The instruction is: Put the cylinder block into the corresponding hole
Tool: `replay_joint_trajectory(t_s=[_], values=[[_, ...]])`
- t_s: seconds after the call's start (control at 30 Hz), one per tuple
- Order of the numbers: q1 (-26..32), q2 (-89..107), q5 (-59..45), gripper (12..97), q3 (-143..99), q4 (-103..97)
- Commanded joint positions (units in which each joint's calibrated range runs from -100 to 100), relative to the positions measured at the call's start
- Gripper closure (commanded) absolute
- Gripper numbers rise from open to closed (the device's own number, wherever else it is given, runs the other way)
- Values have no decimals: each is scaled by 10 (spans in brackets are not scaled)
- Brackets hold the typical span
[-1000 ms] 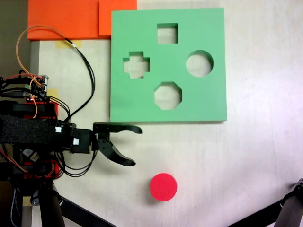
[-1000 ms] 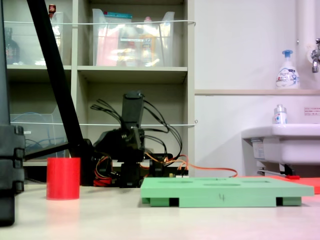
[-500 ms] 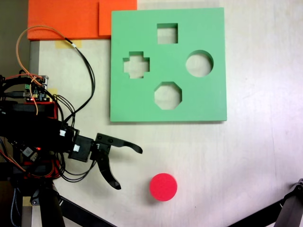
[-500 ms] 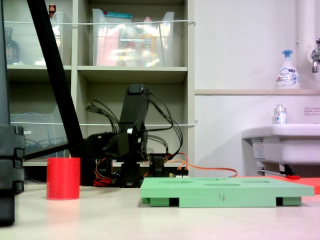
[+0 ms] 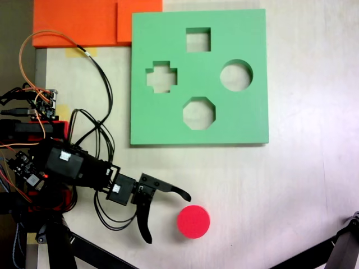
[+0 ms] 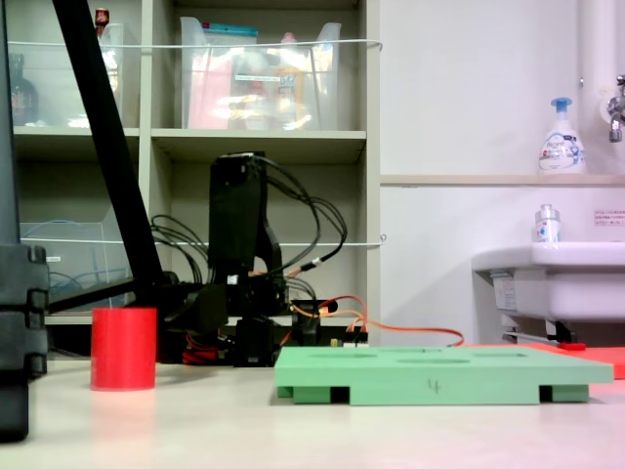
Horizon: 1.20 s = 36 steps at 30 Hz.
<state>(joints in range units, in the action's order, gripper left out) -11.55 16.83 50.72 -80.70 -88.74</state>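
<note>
Black gripper (image 5: 168,219) of mine gapes wide, jaws apart, just left of the red cylinder block (image 5: 193,221), not touching it. Block stands on table, well below green foam board (image 5: 247,112) with round hole (image 5: 236,75). Board's front edge reads "4" (image 6: 434,387).

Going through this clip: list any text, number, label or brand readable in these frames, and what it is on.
"4": handwritten on the front edge of the green foam board.
Label on the soap bottle: too blurred to read.
Wall sign above the sink: too small to read.
Sticker on the sink's side: unreadable.
</note>
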Motion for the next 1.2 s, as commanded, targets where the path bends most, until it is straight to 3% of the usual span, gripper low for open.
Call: replay_joint_trajectory(t_s=[0.0, 0.33, 0.43, 0.57, 0.77, 0.83, 1.17], values=[[-4, -41, -2, 241, 42, -56], [-5, -191, -1, 272, 176, -52], [-5, -200, -1, 465, 174, -52], [-3, -206, -1, 645, 167, -52], [2, -203, -1, 707, 160, -54], [1, -196, -1, 775, 146, -57], [11, -41, 0, 776, 109, -43]])
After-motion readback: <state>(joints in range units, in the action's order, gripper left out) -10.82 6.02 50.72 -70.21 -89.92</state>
